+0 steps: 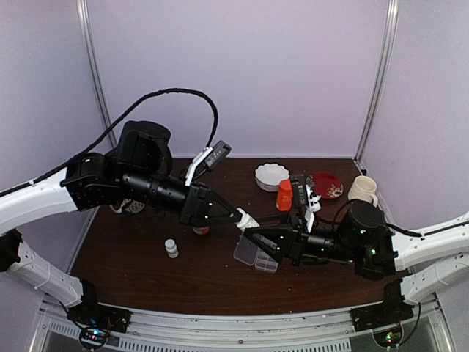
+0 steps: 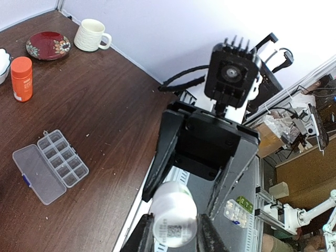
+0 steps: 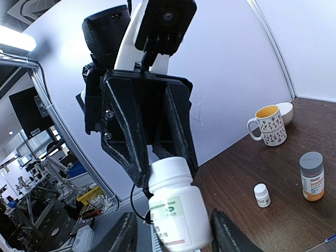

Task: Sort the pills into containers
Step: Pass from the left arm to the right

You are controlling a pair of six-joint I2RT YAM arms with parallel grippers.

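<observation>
The left gripper [image 2: 175, 236] is clamped on a small white bottle [image 3: 176, 210] and holds it in the air between the two arms. The right gripper [image 3: 176, 232] faces it from the opposite side. Its jaws stand partly apart, one on each side of the same bottle, and a small gap shows at one side, so I judge that it does not grip.

The long axis of the bottle lies along the line from one wrist to the other, so each gripper has one end of it. In the right wrist view the end inside the left fingers [image 3: 131, 152] looks like the cap, but I cannot say this for sure.

No loose pills are visible; probably they are inside the bottle. The pill box [image 2: 32, 173] lies on the table with its lid folded open, almost under the bottle and a little toward the right arm. Its cells [image 2: 63, 160] look empty.

The next move probably needs a twist about this long axis to free the cap, and then the mouth must tip down over the cells.
</observation>
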